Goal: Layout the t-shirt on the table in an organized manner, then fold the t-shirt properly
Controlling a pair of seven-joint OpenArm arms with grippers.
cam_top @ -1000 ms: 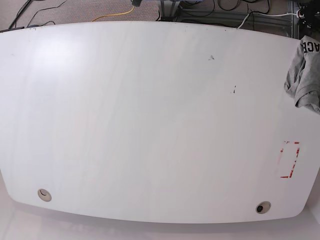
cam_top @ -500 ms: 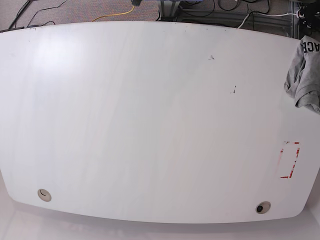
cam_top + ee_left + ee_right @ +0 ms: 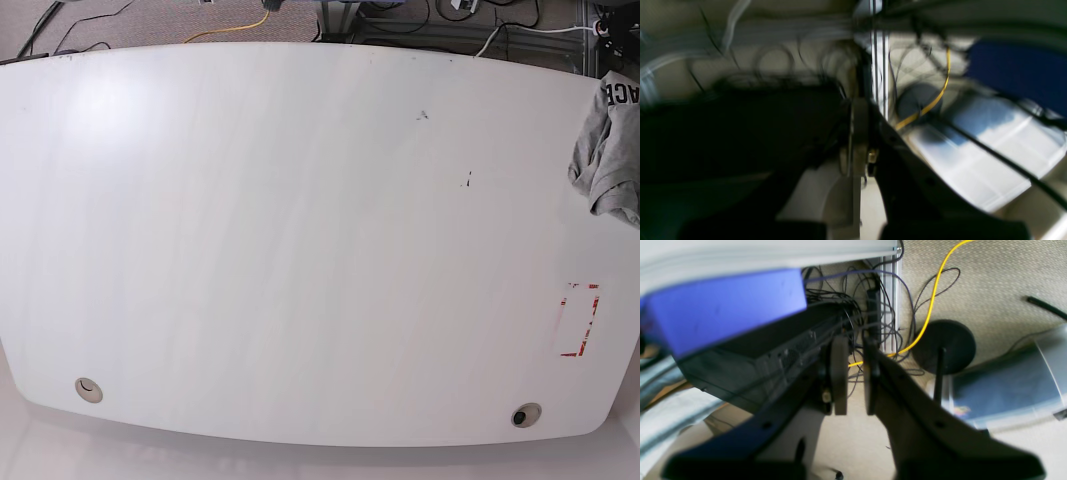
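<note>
The t-shirt [image 3: 610, 150] is a crumpled heather-grey heap at the table's far right edge, with black letters showing at its top and part of it cut off by the frame. The white table [image 3: 300, 250] fills the base view, and neither arm appears there. In the blurred left wrist view my left gripper [image 3: 858, 133] is shut, its fingers pressed together with nothing between them, over floor and cables. In the right wrist view my right gripper [image 3: 852, 380] has its jaws a narrow gap apart and empty, also over the floor.
A red rectangular outline [image 3: 578, 320] marks the table near its right front, and two round holes [image 3: 89, 389] [image 3: 524, 414] sit by the front edge. Below the grippers are tangled cables, a yellow cable [image 3: 930, 306], a black round base [image 3: 947, 343] and a blue box [image 3: 723, 306].
</note>
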